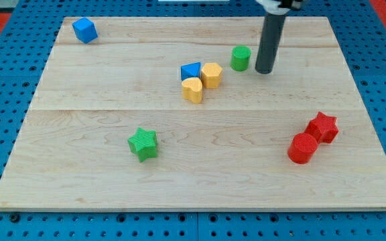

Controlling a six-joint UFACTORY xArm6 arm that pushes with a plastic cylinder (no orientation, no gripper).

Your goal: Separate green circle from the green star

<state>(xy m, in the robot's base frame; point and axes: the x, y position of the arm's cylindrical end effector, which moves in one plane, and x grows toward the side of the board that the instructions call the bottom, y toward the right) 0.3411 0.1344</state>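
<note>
The green circle [240, 58] is a short green cylinder near the top middle of the wooden board [79, 100]. The green star [143, 144] lies far from it, at the lower left of the middle. My tip [264, 70] is the lower end of the dark rod, just to the right of the green circle, with a small gap between them.
A blue triangle [190, 70], a yellow hexagon [211, 75] and a yellow heart [192, 90] cluster left of the green circle. A blue cube [84, 30] sits at the top left. A red star [323, 127] and red cylinder [303, 148] touch at the right.
</note>
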